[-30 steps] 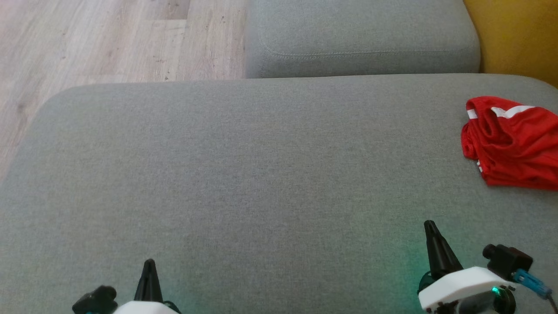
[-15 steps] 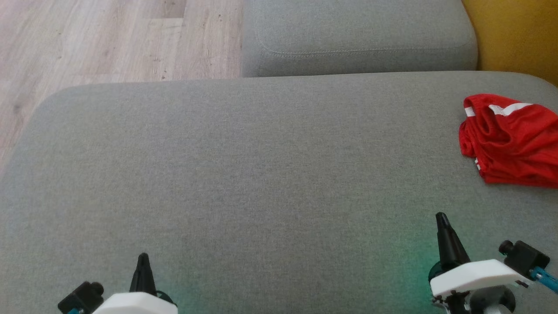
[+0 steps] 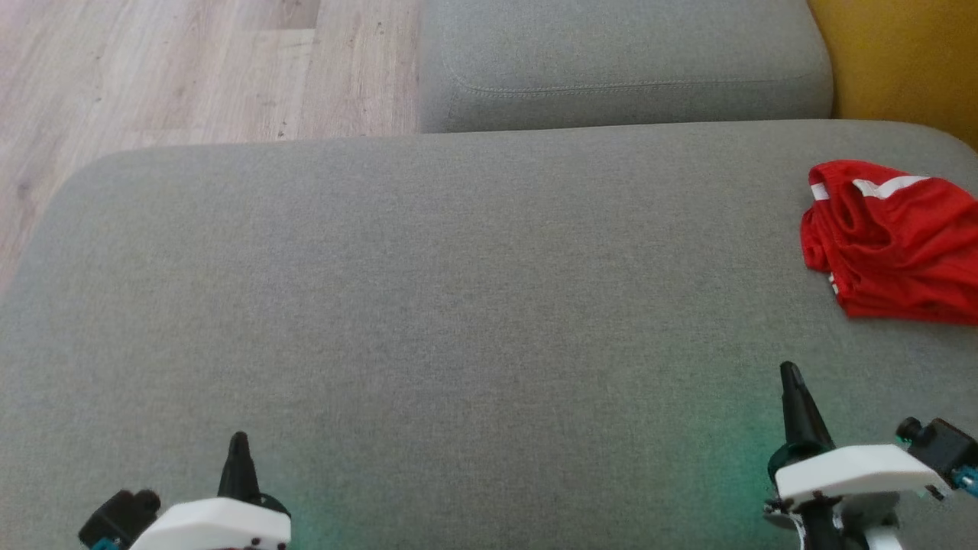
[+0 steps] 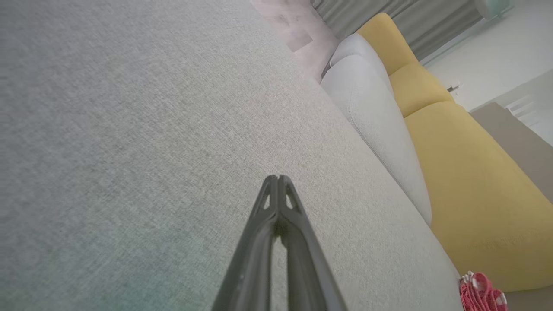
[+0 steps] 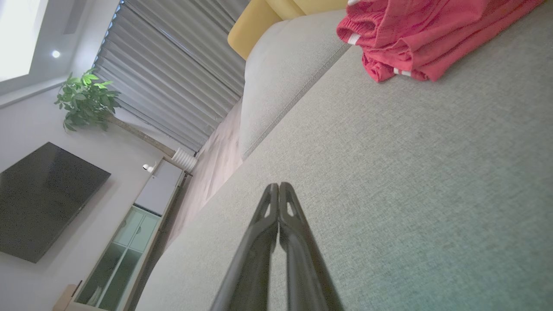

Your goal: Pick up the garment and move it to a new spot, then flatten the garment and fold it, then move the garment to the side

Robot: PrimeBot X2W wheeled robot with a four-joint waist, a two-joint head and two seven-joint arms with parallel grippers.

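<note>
Red garment (image 3: pixel 894 244) crumpled, right edge of frame; left pincer (image 3: pixel 238 438) and right pincer (image 3: pixel 788 368) both together, empty.
Looks soft, light, limp; I'd pinch the white-striped edge (image 3: pixel 886 186) at the heap's upper left.

1. A wide grey fabric cushion (image 3: pixel 458 305) with rounded corners spreads out before me.
2. 1 red garment (image 3: pixel 894 244) with white stripes lies crumpled on it, near its far right corner.
3. A 2nd grey cushion (image 3: pixel 626 69) sits just beyond its far edge.

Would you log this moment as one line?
garment: bunched, right end of cushion | left gripper: shut, empty | right gripper: shut, empty, short of garment
</note>
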